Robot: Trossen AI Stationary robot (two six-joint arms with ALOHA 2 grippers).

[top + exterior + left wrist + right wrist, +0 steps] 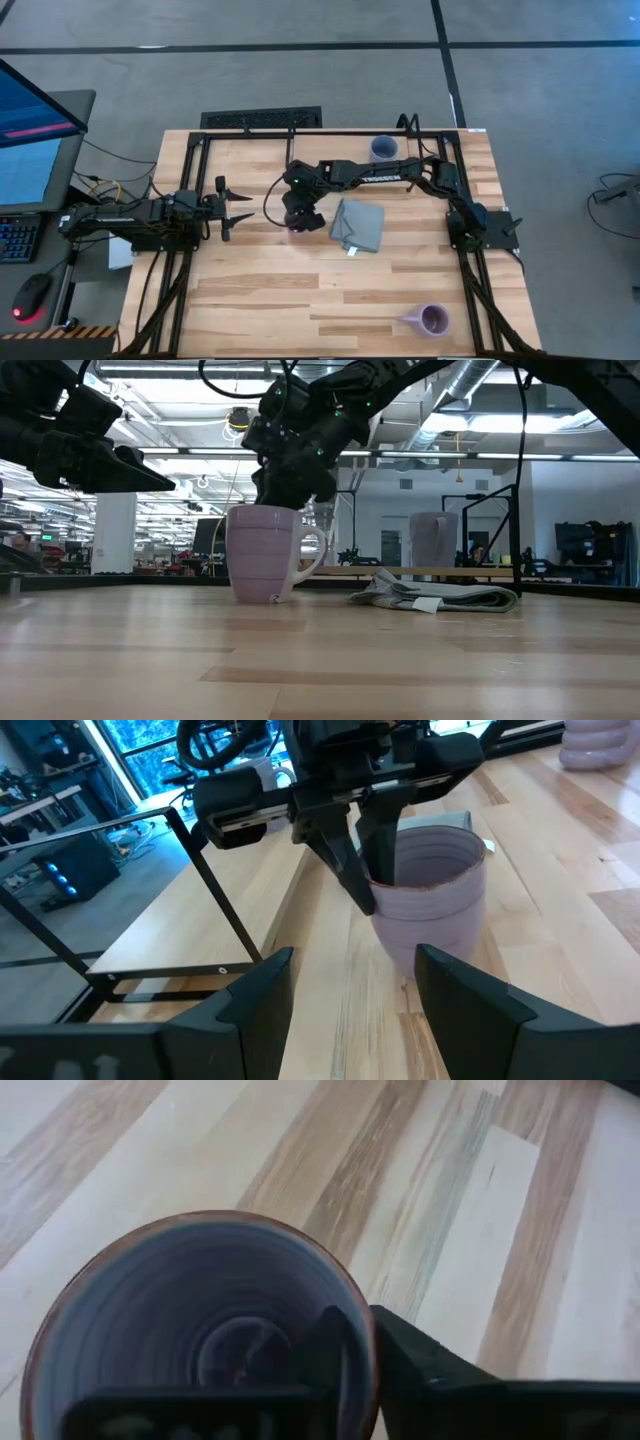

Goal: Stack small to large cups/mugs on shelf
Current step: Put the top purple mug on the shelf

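Observation:
A pale lavender mug [262, 555] stands upright in the middle of the table; it also shows in the left wrist view [430, 885]. My right gripper [298, 214] is over it, shut on its rim. My left gripper [238, 208] is open and empty, level, a short way to the table's left of that mug. A blue-grey mug [384, 148] stands at the far edge. A deeper purple mug [433, 320] stands at the near right. A black rod rack [262, 119] lies just beyond the far edge. My right gripper holds the lavender mug by its rim [362, 1342], one finger [385, 860] inside the mug and one finger [350, 875] outside the wall. The fingers point down from above. The mug is upright, and in the low view its base [258, 598] sits at the tabletop.
A grey folded cloth [358, 224] lies just to the table's right of the held mug. Black arm-frame rods [190, 150] run along the table's left, far and right edges. Bare wood [300, 300] lies toward the near edge.

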